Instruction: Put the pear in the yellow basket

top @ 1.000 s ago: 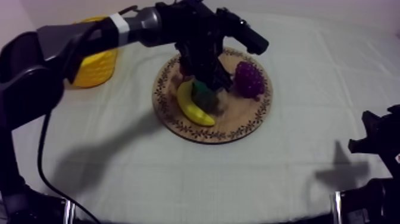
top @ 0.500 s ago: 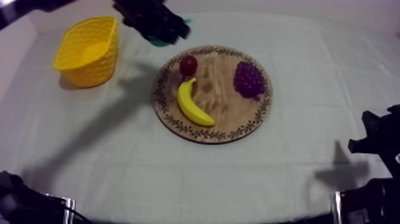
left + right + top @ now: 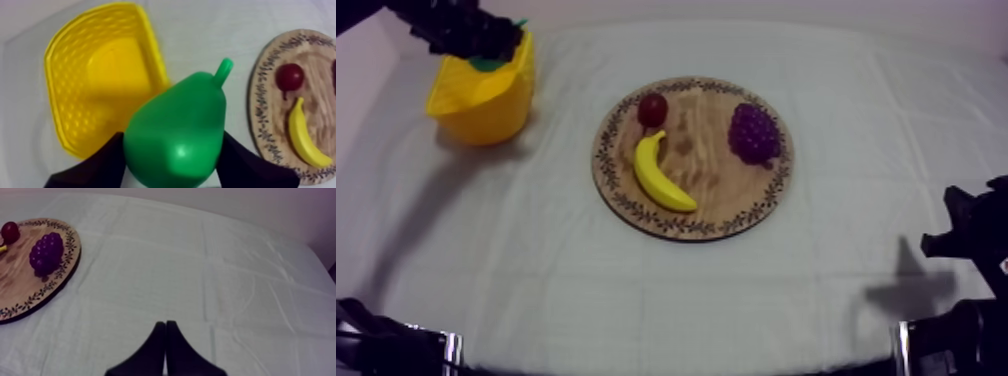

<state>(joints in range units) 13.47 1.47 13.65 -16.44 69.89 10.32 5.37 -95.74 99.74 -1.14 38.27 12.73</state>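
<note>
Green and glossy, the pear (image 3: 177,135) hangs pinched at its broad belly between the black fingers (image 3: 97,162) of the left gripper (image 3: 172,165), stem pointing away, over the rim of the yellow basket (image 3: 57,65) and clear of the wooden board (image 3: 636,215). The toy fruit looks light, hard and slick. The wide lower half seems the surest hold, since the tapering neck would likely slide out of a squeeze. On the board lie a banana (image 3: 661,175), a small red fruit (image 3: 653,108) and a bunch of grapes (image 3: 754,132). Well apart, the right gripper (image 3: 165,338) rests pressed together, holding nothing, above the cloth-covered surface (image 3: 225,278).
</note>
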